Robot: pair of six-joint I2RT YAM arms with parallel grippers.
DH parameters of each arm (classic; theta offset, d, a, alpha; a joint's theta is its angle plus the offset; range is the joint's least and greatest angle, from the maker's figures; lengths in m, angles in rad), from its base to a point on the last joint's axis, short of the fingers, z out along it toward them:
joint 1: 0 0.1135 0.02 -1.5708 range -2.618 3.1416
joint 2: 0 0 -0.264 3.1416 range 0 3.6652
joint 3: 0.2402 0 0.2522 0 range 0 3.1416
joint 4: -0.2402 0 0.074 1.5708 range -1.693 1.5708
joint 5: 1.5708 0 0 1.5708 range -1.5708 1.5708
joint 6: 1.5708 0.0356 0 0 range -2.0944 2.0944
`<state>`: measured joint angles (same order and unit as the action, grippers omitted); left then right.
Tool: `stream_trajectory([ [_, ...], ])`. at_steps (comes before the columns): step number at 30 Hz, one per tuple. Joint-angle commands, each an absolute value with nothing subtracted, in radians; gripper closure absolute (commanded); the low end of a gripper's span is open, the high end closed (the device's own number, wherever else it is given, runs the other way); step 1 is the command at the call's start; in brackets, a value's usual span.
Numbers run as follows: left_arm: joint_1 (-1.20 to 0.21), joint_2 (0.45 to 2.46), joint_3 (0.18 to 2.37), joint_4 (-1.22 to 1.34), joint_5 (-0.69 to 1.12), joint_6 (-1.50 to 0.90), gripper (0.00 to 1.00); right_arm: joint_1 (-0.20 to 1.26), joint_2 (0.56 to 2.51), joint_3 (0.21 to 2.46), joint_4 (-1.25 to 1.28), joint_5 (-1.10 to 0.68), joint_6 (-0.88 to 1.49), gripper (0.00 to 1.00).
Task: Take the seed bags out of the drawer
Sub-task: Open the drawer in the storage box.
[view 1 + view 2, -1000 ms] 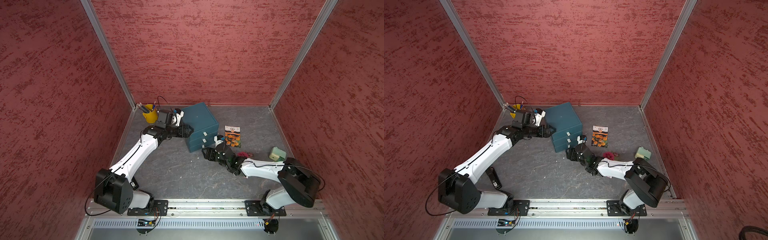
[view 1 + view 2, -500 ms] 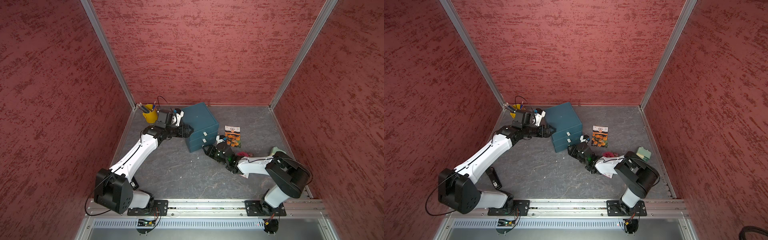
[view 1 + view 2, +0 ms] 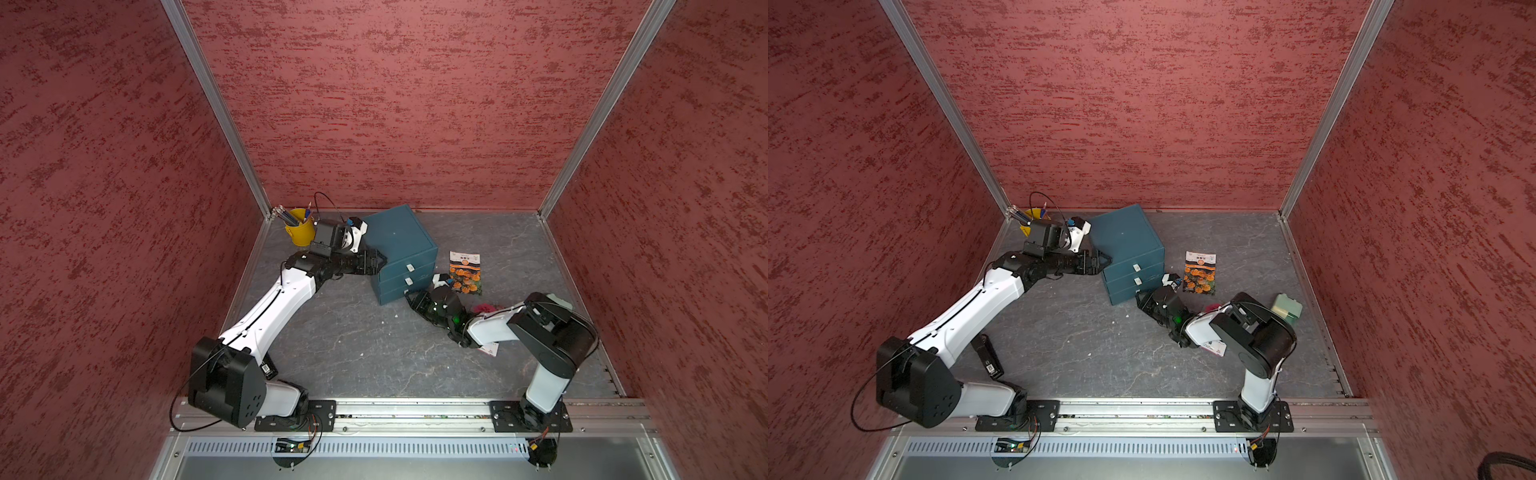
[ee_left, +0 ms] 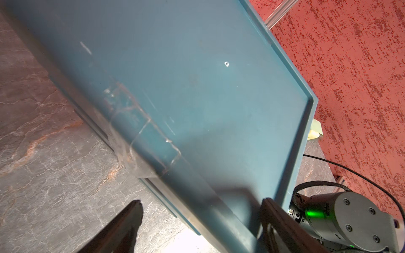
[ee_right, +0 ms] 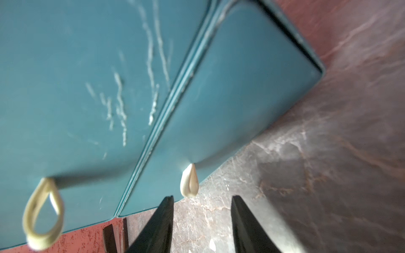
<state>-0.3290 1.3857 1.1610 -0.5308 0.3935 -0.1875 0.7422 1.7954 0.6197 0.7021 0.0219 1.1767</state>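
Right gripper (image 5: 202, 198) lined up on bottom drawer (image 5: 219, 105) tab (image 5: 189, 184)
Jaws are parted, empty; tab is seen just ahead at cabinet (image 3: 399, 237) front, drawer shut. One orange bag (image 3: 465, 272) is laid beside cabinet.

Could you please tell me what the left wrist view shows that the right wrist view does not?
Left wrist only: a clear tape patch on the cabinet and the right arm's green-lit wrist. Right wrist only: two drawer fronts with white pull tabs, the right gripper, jaws open, just short of one. Both: that teal cabinet, grey table, red wall.
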Motion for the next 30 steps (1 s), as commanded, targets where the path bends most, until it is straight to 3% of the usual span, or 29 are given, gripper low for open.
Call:
stream_trajectory([
  [1, -0.317, 1.403, 1.12, -0.626, 0.359, -0.15, 0.13, 0.732, 1.833, 0.61, 0.817, 0.021, 1.205, 0.55],
  [16, -0.308, 1.406, 1.115, -0.628, 0.364, -0.143, 0.13, 0.728, 1.904, 0.602, 0.941, 0.031, 1.236, 0.7],
  [26, -0.304, 1.4, 1.112, -0.636, 0.364, -0.138, 0.13, 0.725, 1.915, 0.608, 0.941, 0.029, 1.241, 0.98],
  [30, -0.304, 1.401, 1.115, -0.634, 0.366, -0.138, 0.13, 0.725, 1.889, 0.587, 0.929, 0.031, 1.239, 1.0],
])
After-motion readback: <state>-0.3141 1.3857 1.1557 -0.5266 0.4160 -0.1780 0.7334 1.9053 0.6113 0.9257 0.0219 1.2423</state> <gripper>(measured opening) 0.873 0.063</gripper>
